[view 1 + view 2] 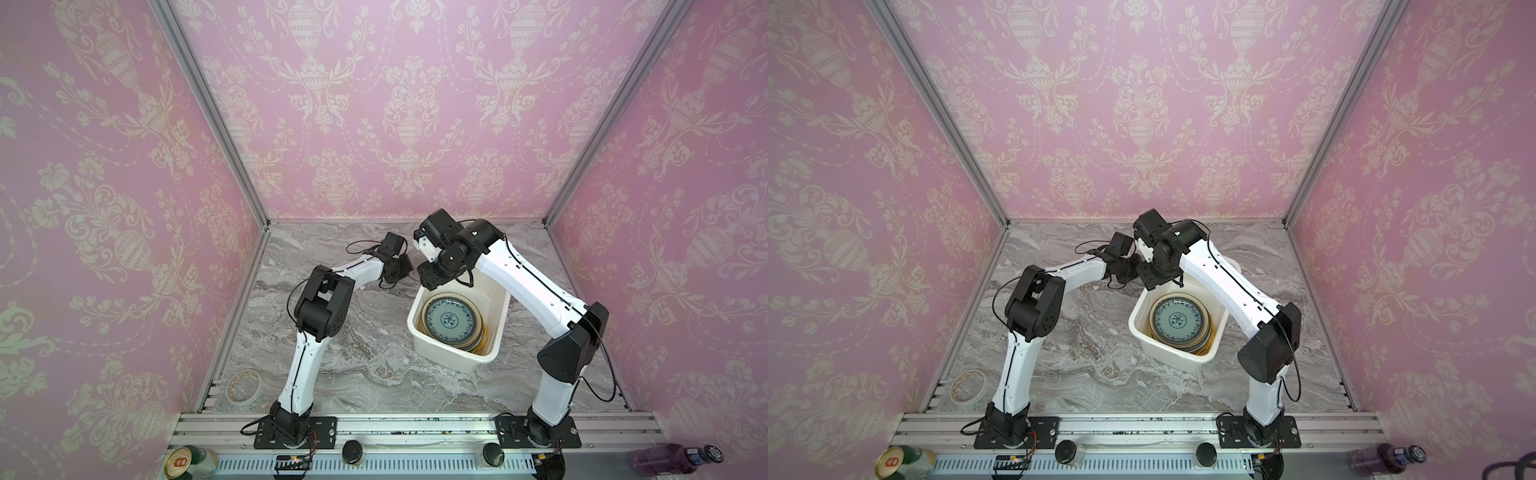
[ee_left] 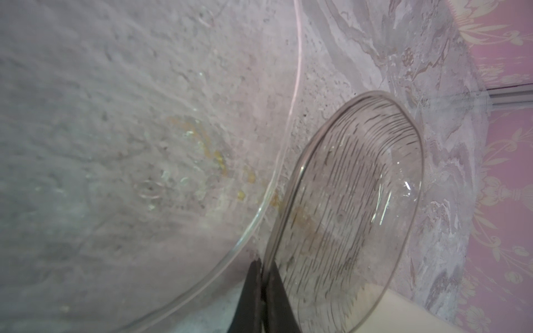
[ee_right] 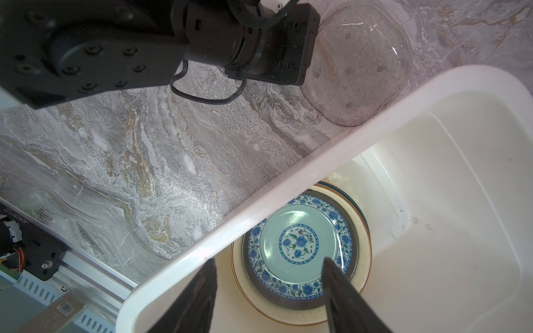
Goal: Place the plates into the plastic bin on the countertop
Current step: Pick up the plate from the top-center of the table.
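In both top views, the deep white plastic bin [image 1: 453,358] [image 1: 1167,353] is sitting on the grey marble-patterned bench [image 1: 353,332], with bare bench lying open on its near and left sides. A teal patterned round plate [image 1: 451,320] is topping the stack inside it, leaving free floor at the bin's far end. The left pincer [image 1: 401,270] is hanging just outside the bin's far left corner. The right pincer [image 1: 430,282] is hovering over the bin's far rim.

In the left wrist view, the left pincer [image 2: 264,265] is clamping the rim of a clear ribbed glass plate [image 2: 346,216], which is tilting on edge just beside the bin. A larger clear glass plate [image 2: 173,173] is lying next to it.

In the right wrist view, the right pincer [image 3: 268,261] is standing spread and empty above the teal plate, inside the bin's rolled rim [image 3: 288,184].
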